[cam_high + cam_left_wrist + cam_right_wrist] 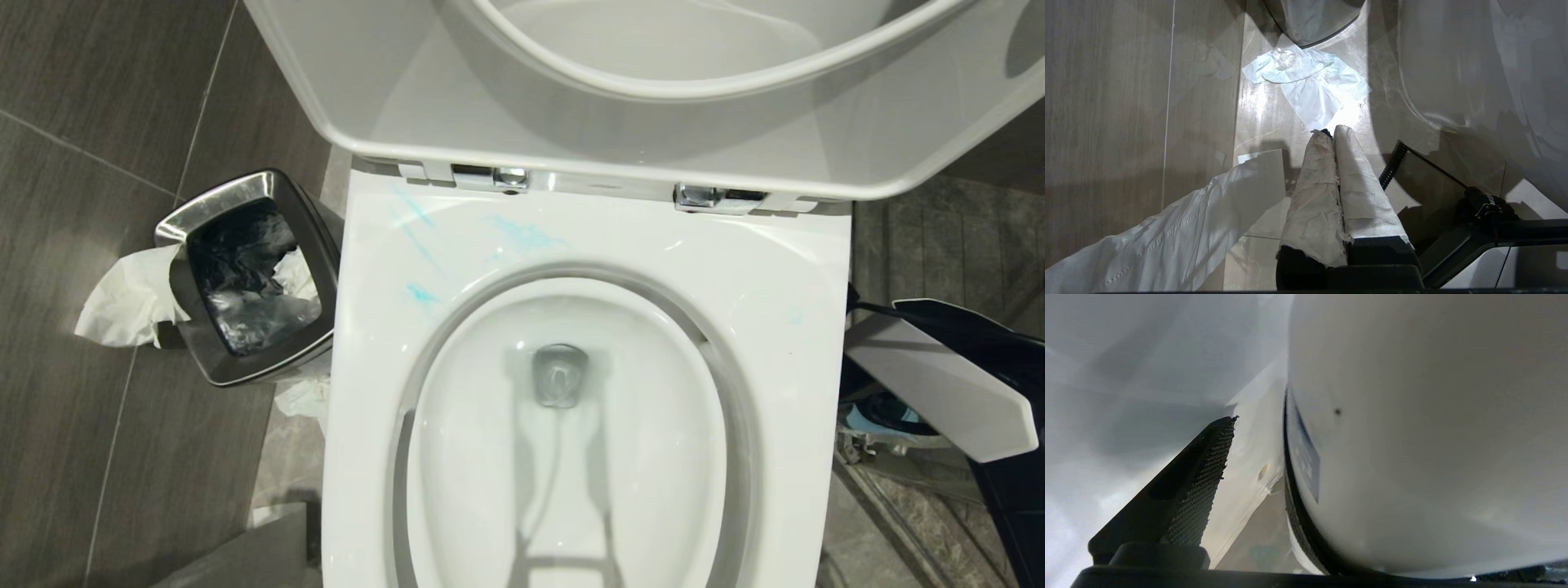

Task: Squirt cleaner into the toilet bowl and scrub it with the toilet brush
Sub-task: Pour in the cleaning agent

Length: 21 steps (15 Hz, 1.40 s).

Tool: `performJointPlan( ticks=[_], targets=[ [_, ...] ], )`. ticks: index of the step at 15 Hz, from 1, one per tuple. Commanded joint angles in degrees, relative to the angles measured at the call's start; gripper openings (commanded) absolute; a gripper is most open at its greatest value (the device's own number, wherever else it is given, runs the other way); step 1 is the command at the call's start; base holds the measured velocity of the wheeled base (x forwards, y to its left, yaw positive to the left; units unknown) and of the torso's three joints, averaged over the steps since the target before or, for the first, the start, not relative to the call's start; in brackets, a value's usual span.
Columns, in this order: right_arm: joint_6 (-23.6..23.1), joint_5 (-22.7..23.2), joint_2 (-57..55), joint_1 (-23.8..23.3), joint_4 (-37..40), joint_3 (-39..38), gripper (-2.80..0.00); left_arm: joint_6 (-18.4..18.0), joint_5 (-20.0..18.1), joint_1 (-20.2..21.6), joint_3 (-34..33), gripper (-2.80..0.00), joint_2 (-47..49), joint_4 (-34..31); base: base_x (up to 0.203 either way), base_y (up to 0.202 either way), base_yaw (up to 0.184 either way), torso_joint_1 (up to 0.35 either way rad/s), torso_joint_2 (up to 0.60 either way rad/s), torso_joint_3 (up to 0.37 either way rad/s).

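Cleaner [522,233] streaks the toilet bowl [784,278] rim; scrubbing seems undone, no brush visible. Left gripper [1331,134] pressed together near floor; right gripper [1257,457] spread beside the bowl.

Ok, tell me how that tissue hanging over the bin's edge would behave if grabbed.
The tissue droops in crumpled folds over the steel bin rim, so it is likely floppy and very light. It looks thin, so a pull could tear it. It seems only draped, so it would probably slide off easily.

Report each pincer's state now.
Left pincer: shut, fingers wrapped in tissue, nothing held.
Right pincer: open beside a white rounded body, not gripping.
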<state>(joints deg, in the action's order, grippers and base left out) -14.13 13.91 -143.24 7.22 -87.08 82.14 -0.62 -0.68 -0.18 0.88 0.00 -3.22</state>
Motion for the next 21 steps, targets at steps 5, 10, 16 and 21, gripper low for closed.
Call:
performJointPlan(
  ticks=[5,10,16,21],
  targets=[
    [0.24,-0.02,-0.29,-0.01,-0.59,1.27,0.0,0.01,-0.02,0.04,0.0,-2.8,0.0,-0.03,0.0,0.0,0.0,0.0,0.0,0.0],
    [0.33,-0.02,-0.47,0.08,-0.59,1.19,0.0,0.01,-0.02,0.01,0.0,-2.8,0.04,-0.03,0.0,0.0,0.0,0.0,0.0,0.0],
    [0.24,-0.11,-0.73,0.08,-0.59,1.36,-2.8,0.01,0.0,0.01,0.0,-2.8,0.09,-0.03,0.0,0.0,0.0,0.0,0.0,0.0],
    [0.07,-0.35,-0.28,-0.16,-0.59,0.49,-2.8,0.01,-0.02,0.01,0.0,-2.8,0.01,-0.03,0.0,0.0,0.0,0.0,0.0,0.0]
  ],
)
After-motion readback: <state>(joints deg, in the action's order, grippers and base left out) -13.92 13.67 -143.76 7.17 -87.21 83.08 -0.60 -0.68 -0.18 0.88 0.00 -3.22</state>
